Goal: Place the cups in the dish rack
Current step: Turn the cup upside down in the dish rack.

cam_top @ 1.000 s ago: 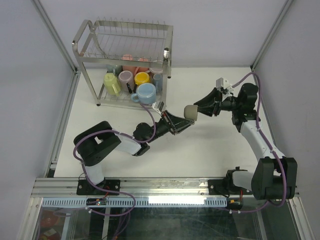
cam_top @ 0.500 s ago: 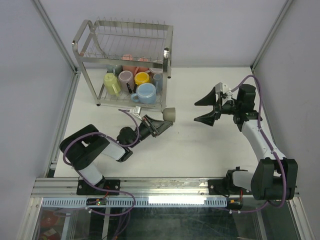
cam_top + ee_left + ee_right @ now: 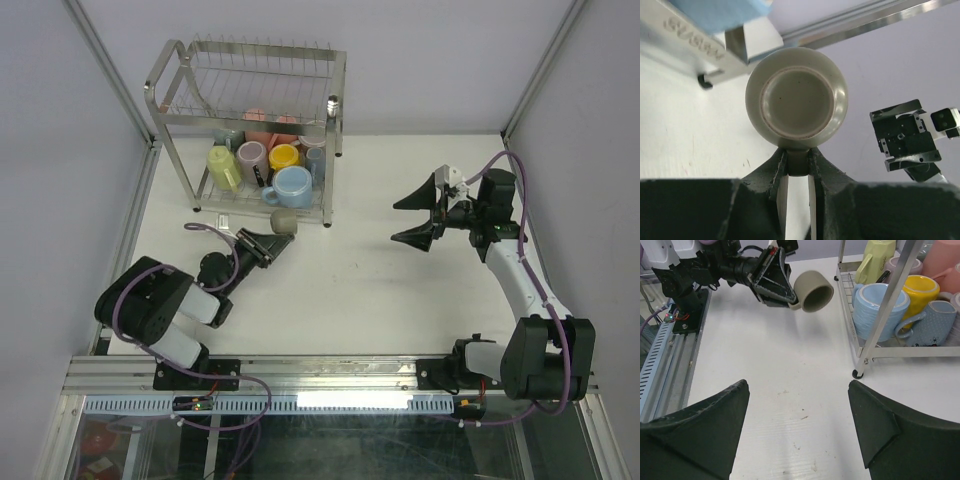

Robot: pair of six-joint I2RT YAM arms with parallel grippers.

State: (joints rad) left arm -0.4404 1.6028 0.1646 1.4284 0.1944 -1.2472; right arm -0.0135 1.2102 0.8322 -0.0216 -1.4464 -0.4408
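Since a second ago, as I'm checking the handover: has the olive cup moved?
Yes. The olive cup, in the left gripper, moved left, up to the dish rack's front edge.

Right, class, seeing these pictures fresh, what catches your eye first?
The left gripper pinching an olive cup by its handle, just in front of the chrome dish rack at far left. Then the colourful mugs crowding its lower tier, and the right gripper gaping open at the right.
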